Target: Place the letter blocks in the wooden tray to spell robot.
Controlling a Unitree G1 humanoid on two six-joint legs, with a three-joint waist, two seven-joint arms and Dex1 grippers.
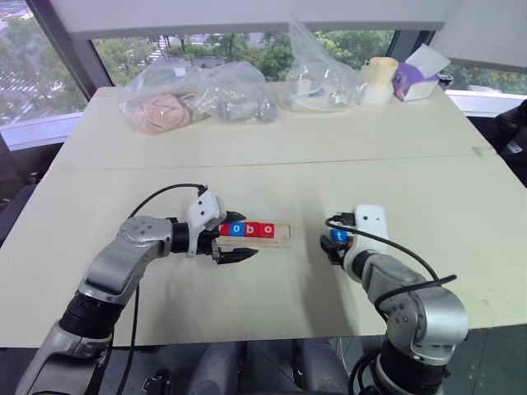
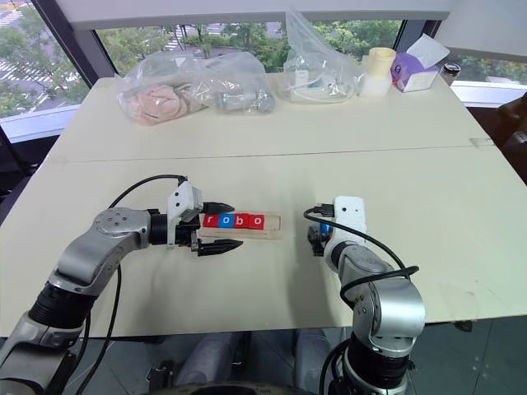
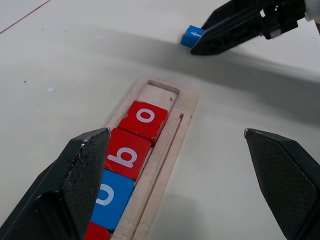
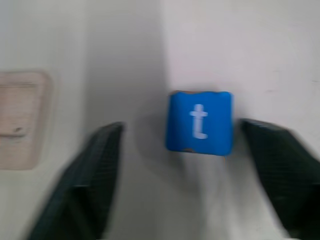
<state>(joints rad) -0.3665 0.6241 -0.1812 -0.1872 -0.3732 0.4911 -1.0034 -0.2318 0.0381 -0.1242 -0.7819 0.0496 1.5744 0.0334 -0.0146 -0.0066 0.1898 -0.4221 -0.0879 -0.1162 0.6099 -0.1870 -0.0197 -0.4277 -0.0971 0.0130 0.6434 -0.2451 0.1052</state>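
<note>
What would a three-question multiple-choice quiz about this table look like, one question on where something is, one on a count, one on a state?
1. Where is the blue t block?
A. in the wooden tray
B. on the table, between the right gripper's open fingers
C. inside a plastic bag

2. How many letter blocks lie in the wooden tray?
A. two
B. four
C. five

3. What state is the left gripper in?
A. open, straddling the tray's end
B. shut on a block
C. shut on the tray's rim

Answers:
1 B: the right wrist view shows the t lying on the table between the spread fingers of the right gripper.
2 B: r, o, b, o fill the slot, with one space bare at the end.
3 A: its fingers stand wide apart, one on each side of the tray.
</note>
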